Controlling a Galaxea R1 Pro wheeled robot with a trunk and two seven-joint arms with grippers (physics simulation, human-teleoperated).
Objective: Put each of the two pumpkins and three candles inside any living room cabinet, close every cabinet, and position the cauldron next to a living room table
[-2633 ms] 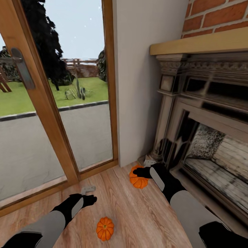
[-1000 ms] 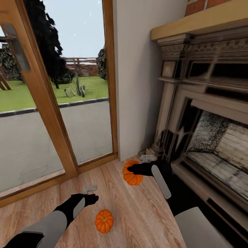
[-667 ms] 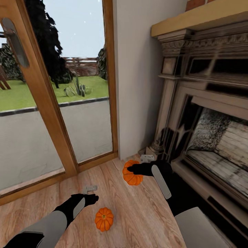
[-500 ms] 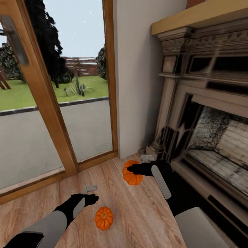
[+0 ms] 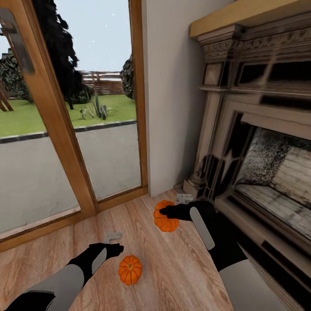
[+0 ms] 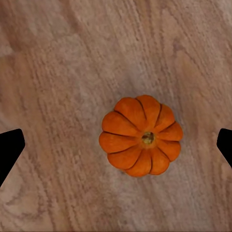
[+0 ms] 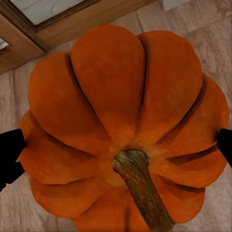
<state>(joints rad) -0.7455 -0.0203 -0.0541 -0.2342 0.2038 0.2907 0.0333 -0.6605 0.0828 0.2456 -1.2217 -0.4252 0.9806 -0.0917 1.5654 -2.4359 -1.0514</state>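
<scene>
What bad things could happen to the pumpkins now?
The right gripper pinches its pumpkin only at the outer edges, so the round pumpkin might slip out and roll toward the fireplace. The left gripper hangs open above the other pumpkin; coming down crooked, a finger might knock it away.

I see a wood plank floor (image 5: 172,263) across the near area. Far left: glazed door with a wooden frame (image 5: 56,129) and a grey lever handle (image 5: 15,36); outside, a lawn (image 5: 52,116), pavement and a wooden fence (image 5: 99,82). White wall section (image 5: 172,99) in the middle. Right: ornate fireplace (image 5: 255,142) under a pale wooden mantel (image 5: 250,15). Two small grey pieces show, one at each hand; they are parts of my grippers.
</scene>
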